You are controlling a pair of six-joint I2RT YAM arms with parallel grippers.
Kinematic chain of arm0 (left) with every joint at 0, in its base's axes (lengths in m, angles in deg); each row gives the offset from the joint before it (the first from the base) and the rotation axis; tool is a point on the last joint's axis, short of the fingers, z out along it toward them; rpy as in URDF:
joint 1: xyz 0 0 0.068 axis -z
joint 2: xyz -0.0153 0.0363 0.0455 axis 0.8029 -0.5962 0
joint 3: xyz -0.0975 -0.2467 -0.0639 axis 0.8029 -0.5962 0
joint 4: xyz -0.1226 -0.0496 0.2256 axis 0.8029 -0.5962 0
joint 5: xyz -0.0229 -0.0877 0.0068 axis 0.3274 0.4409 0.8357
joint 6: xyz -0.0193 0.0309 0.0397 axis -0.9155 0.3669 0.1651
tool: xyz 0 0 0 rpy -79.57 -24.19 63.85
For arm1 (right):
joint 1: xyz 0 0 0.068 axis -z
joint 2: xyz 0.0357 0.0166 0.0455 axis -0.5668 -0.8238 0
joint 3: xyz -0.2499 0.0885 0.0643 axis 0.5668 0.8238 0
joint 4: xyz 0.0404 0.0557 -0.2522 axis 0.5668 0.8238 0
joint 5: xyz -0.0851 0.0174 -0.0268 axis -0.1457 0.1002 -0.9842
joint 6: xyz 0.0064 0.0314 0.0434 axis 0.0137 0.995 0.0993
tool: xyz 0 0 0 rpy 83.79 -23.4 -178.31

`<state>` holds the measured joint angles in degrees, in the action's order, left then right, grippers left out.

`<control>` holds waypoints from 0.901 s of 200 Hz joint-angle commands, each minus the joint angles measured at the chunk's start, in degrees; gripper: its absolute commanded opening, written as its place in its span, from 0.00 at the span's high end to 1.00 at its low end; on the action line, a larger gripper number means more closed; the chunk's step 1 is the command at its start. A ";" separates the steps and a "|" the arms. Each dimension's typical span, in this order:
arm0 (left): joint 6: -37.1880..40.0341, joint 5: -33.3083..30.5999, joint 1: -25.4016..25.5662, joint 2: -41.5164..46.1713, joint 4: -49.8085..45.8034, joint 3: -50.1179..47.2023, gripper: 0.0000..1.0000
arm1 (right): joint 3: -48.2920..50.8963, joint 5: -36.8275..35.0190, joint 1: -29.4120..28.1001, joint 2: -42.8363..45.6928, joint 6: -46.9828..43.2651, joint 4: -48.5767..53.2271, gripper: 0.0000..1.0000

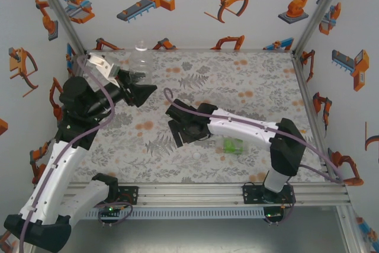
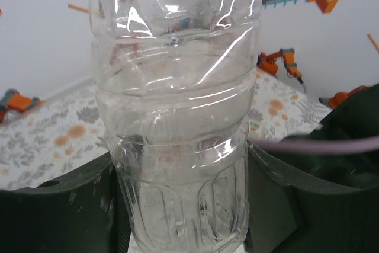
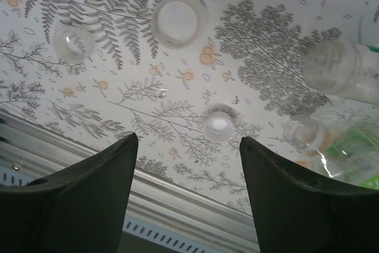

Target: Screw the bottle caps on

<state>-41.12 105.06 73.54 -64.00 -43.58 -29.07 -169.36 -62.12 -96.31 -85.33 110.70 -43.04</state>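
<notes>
text: none readable | labels: none readable | numbers: none readable

Clear ribbed plastic bottle (image 2: 177, 117) was held upright in the left claw above the table (image 1: 249, 81). Green-tinted transparent bottle (image 1: 234, 145) lay on its side near the front edge. Small white round screw cap (image 3: 219, 125) lay flat. Wider white cap (image 3: 177, 22) lay apart from it, possibly open side up.

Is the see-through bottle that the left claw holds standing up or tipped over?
Upright: the clear bottle stands vertical, its base gripped in the left claw.
</notes>
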 commanded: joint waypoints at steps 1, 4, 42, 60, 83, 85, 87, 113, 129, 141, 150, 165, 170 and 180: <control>-1.85 0.66 -0.28 1.02 0.18 3.63 1.00 | -3.83 1.37 -1.62 -3.38 -1.83 2.38 0.38; -1.95 0.71 -0.28 0.98 0.19 3.85 1.00 | -4.13 1.47 -1.67 -3.80 -1.80 2.48 0.39; -2.44 1.71 -0.28 1.20 -0.27 4.88 1.00 | -0.75 2.15 -1.85 -3.41 -1.28 2.73 0.41; -2.53 2.14 -0.21 1.03 -0.34 4.83 1.00 | 3.21 1.89 -1.85 -0.77 -0.43 2.15 0.41; -3.27 2.20 -0.22 0.74 0.20 4.48 1.00 | 8.57 2.36 -1.33 2.59 0.19 -0.48 0.42; -3.36 2.24 -0.24 0.72 0.22 4.46 1.00 | 8.96 2.56 -1.26 2.88 0.18 -0.78 0.42; -3.40 2.25 -0.20 0.68 0.35 4.45 1.00 | 9.43 2.69 -1.11 3.23 0.33 -1.09 0.42; -4.07 2.34 -0.22 0.26 1.20 4.07 1.00 | 14.33 5.01 0.24 6.73 0.89 -5.85 0.43; -4.73 2.34 -0.26 -0.06 2.06 3.72 1.00 | 15.93 6.19 0.74 6.91 0.59 -7.83 0.45; -5.28 2.58 -0.26 -0.37 2.58 3.74 1.00 | 16.27 5.77 0.83 6.62 0.46 -8.33 0.48; -5.59 2.85 -0.23 -0.52 2.63 3.92 1.00 | 16.65 5.58 0.87 6.56 0.45 -8.79 0.49; -5.83 2.94 -0.15 -0.48 2.67 4.00 1.00 | 17.22 6.23 1.18 6.19 0.48 -9.83 0.50; -5.87 2.95 -0.15 -0.48 2.62 4.04 1.00 | 17.39 6.28 1.22 6.04 0.59 -9.96 0.50; -5.78 2.95 -0.14 -0.37 2.43 4.02 1.00 | 17.53 6.28 1.22 5.82 0.47 -10.21 0.51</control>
<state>-45.45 106.77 73.57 -64.76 -43.41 -25.53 -152.75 -56.59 -95.46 -79.34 110.35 -51.02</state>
